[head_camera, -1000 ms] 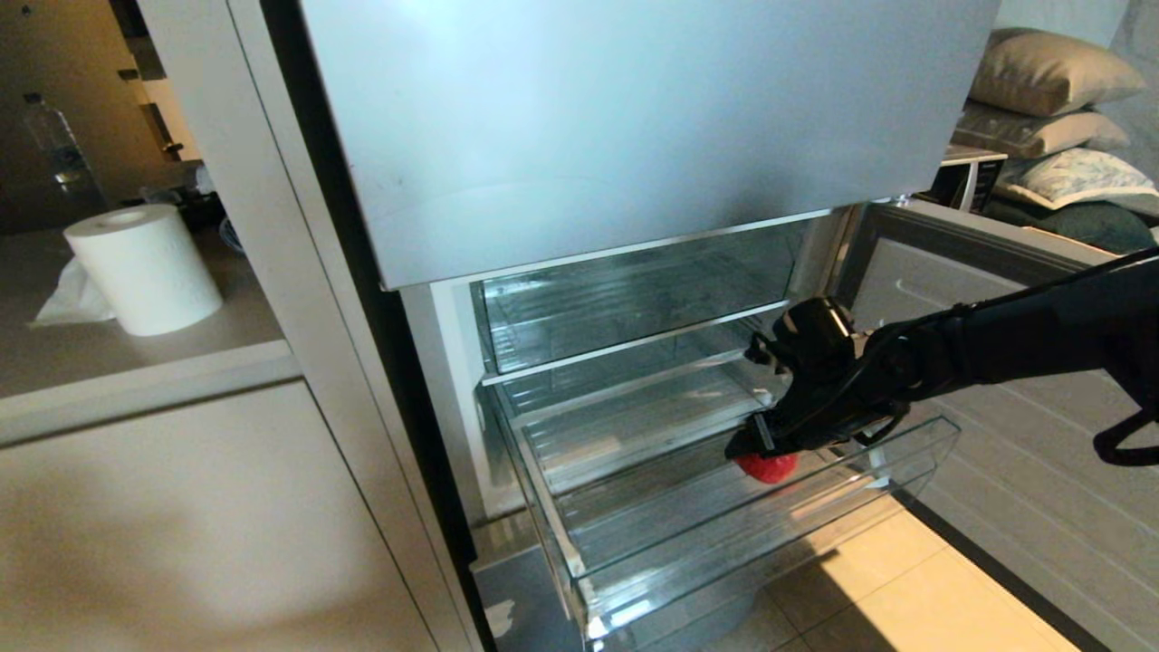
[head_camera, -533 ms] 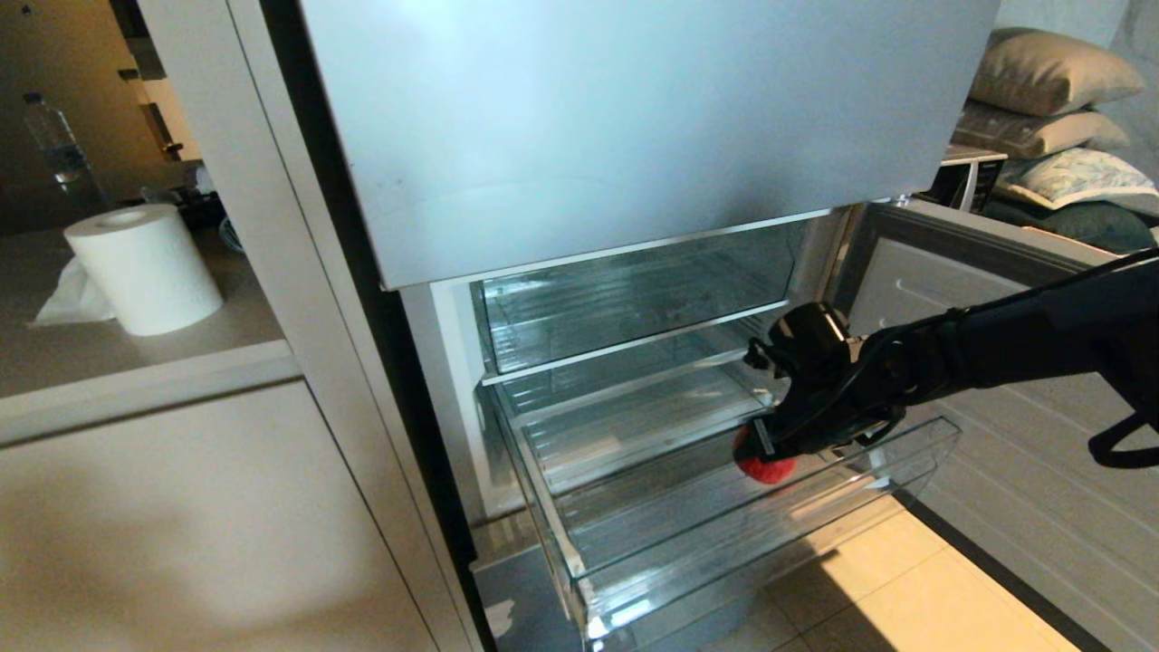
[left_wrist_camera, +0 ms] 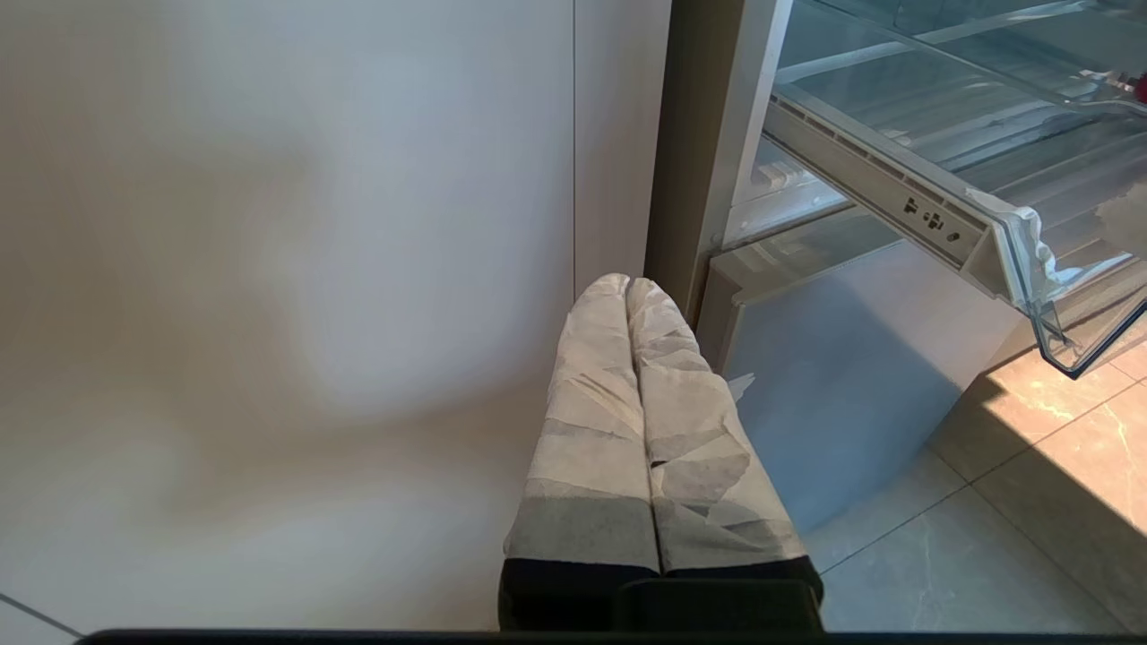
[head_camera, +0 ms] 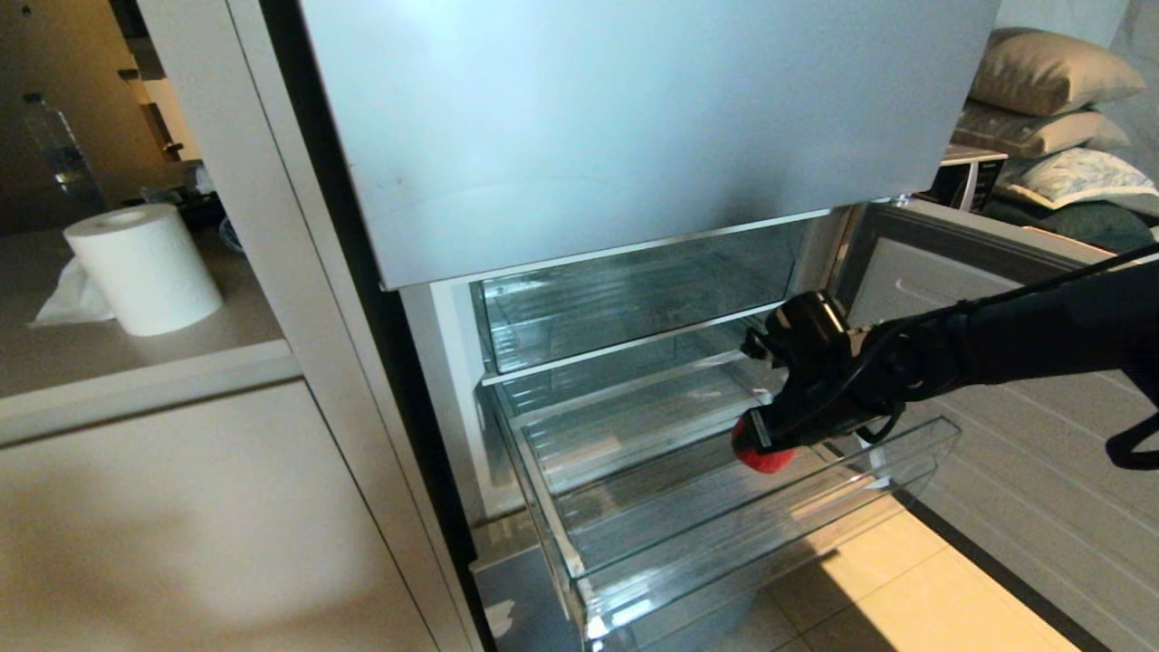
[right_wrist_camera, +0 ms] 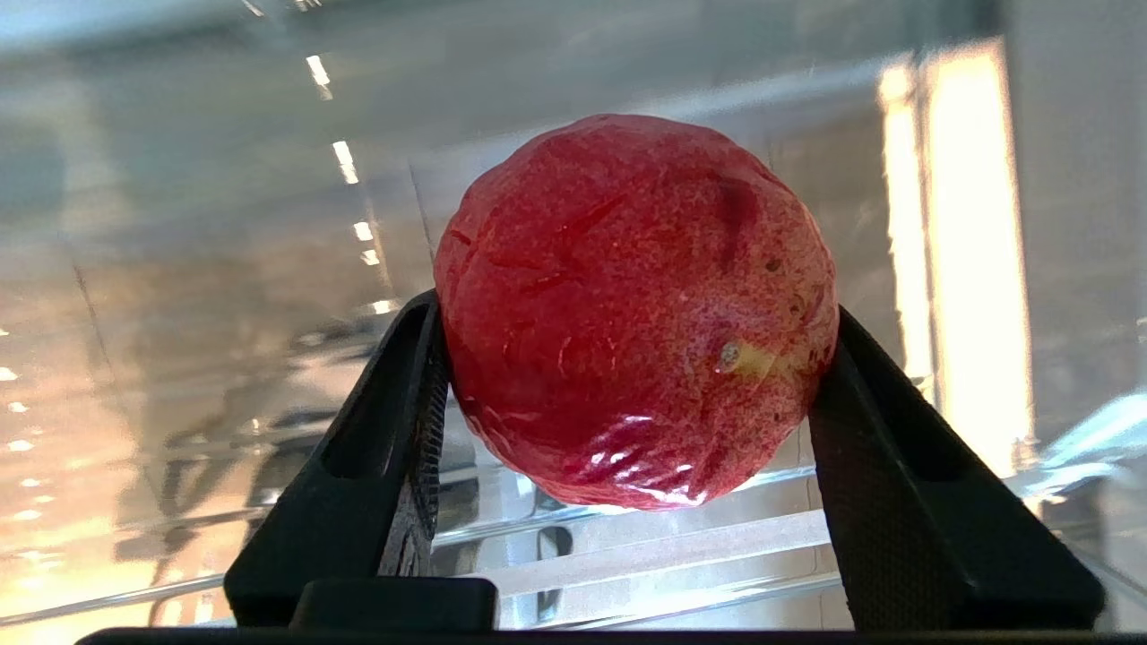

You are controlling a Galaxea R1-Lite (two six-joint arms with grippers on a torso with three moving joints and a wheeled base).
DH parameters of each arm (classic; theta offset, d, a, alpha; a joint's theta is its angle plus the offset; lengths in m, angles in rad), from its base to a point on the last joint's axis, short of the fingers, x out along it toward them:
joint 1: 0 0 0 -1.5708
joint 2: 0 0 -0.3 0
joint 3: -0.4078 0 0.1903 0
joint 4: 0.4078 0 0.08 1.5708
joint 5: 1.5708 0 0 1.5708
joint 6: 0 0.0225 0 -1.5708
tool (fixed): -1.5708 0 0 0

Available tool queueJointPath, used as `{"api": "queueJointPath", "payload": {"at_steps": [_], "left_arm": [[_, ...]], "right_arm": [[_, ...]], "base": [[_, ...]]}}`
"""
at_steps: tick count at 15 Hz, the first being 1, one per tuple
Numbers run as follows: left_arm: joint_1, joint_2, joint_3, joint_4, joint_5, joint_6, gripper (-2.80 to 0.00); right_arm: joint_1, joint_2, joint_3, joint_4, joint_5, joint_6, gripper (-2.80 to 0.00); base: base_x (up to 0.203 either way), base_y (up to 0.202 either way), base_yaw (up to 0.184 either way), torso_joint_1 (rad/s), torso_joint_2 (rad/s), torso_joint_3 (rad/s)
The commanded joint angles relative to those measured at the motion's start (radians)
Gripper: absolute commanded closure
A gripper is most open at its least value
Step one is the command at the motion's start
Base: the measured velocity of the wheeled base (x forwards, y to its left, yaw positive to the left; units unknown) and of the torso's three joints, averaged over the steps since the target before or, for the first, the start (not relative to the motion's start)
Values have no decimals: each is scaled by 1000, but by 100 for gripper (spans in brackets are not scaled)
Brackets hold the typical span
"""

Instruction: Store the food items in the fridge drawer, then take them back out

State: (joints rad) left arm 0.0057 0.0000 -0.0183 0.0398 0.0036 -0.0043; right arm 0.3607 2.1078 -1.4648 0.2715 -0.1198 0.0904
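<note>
Right claw [head_camera: 759, 444] clamps the red fruit [right_wrist_camera: 634, 309] from both sides, inside the open drawer [head_camera: 770, 534], presumably for lifting out. Left claw [left_wrist_camera: 638, 376] parked, shut.

- Overall: dim indoor light.
- Floor tiles [head_camera: 869, 589]: warm sunlit patch, lower right.
- Upper fridge door panel [head_camera: 634, 118]: soft bluish sheen.
- Cabinet front [head_camera: 181, 525]: broad blurred shadows.
- Red fruit [right_wrist_camera: 636, 313]: sharp, glossy highlights; background blurred, overexposed streak.

A white paper towel roll [head_camera: 145, 268] stands on the worktop [head_camera: 109, 362] at left; stacked pillows [head_camera: 1050, 100] lie far right.
</note>
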Motion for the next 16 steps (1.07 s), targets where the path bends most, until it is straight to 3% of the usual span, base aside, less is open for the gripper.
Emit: {"api": "queueJointPath", "payload": {"at_steps": [1,16], "left_arm": [[0,0,0,0,1,0,0],[0,0,0,0,0,0,0]], "right_arm": [[15,-103,32,-20,-2,0,0],[121,-674,458,-125,-128,-1,0]], "base": [[0,0,0,0,0,0],[0,0,0,0,0,0]]}}
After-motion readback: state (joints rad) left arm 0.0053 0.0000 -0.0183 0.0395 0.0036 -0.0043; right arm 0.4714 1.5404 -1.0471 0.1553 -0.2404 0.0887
